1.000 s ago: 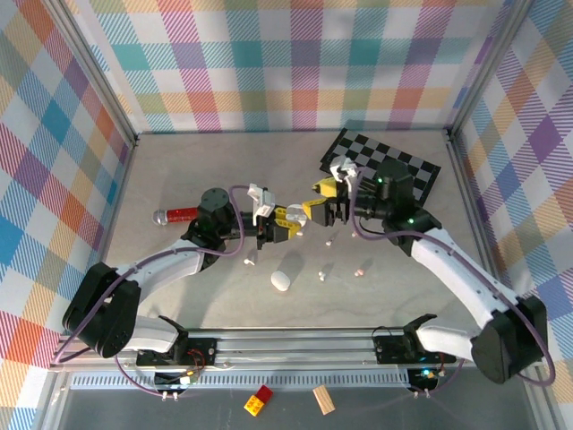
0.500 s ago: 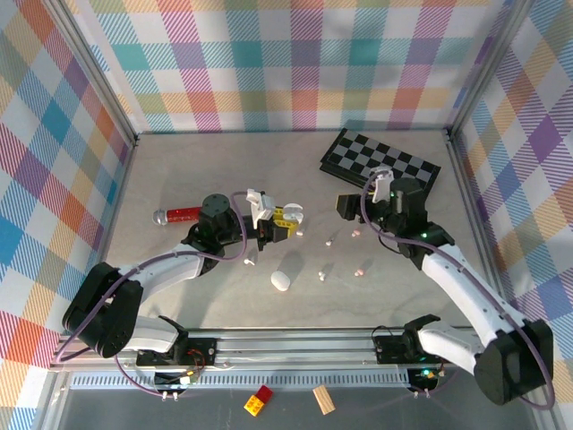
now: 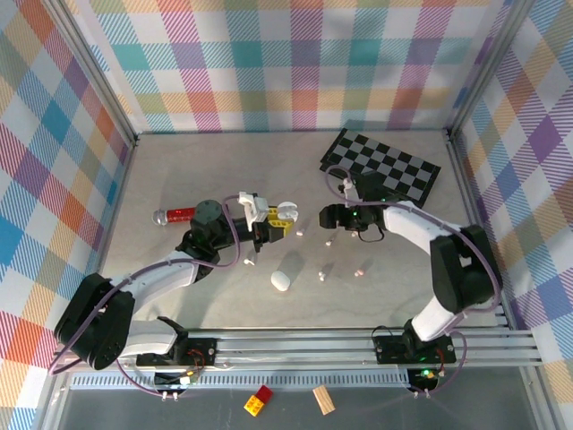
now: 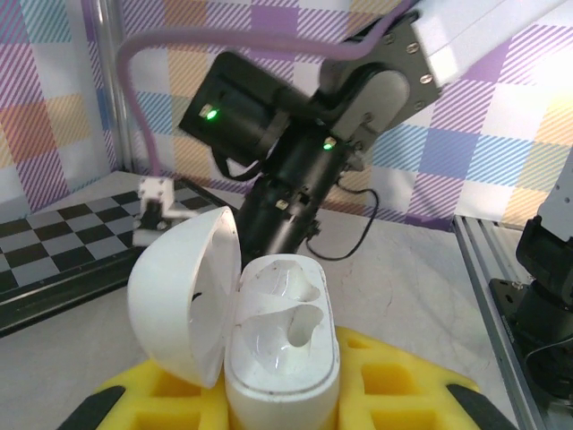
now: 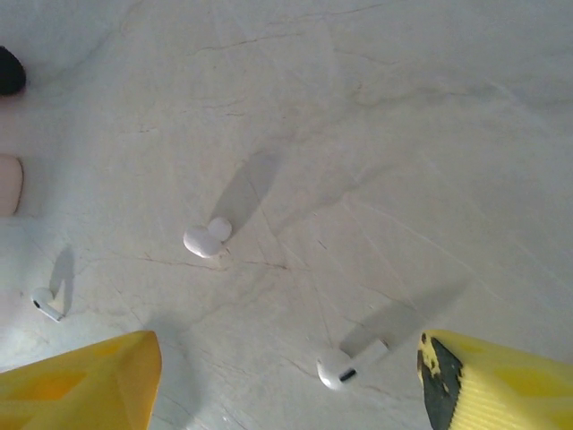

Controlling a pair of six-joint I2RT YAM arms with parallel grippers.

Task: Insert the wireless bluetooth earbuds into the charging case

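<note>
My left gripper (image 3: 271,224) is shut on the open white charging case (image 3: 286,212). In the left wrist view the charging case (image 4: 282,336) stands upright between yellow fingers (image 4: 403,385), lid (image 4: 179,296) swung left, both sockets empty. My right gripper (image 3: 328,218) hangs low over the table, just right of the case. Its yellow fingers (image 5: 81,381) stand wide open, nothing held. A white stemmed earbud (image 5: 343,365) lies on the table between them, nearer the right finger. A round earbud (image 5: 206,238) and another stemmed earbud (image 5: 45,303) lie further off. Several earbuds (image 3: 329,242) dot the table.
A closed white case (image 3: 281,280) lies near the front middle. A checkerboard mat (image 3: 385,161) sits at the back right, a red-and-silver stick (image 3: 177,215) at the left. A red brick (image 3: 260,400) and a wooden block (image 3: 323,399) lie beyond the front rail.
The right gripper drew back from the held case, then came down and left, low over the table's earbuds. The left gripper shifted slightly left, still holding the case.
</note>
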